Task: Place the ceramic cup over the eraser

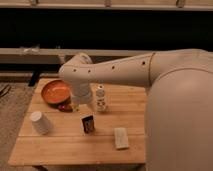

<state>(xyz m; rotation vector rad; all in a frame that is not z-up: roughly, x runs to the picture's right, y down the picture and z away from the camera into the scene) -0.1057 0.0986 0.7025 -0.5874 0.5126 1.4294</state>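
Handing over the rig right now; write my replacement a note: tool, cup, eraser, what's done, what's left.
Tool: open, empty, well above the table between the orange bowl and the small bottle.
Ceramic cup: standing at the table's left, apart from the tool.
Eraser: upright mid-table, just in front of the tool, uncovered.
Done: nothing yet. Left: grasp cup, place it over eraser.

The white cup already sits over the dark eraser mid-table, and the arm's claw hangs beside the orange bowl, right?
Not quite. The camera view shows the ceramic cup standing apart, near the left front of the table, and the eraser is uncovered. The rest holds: the gripper hangs beside the orange bowl, open and empty.
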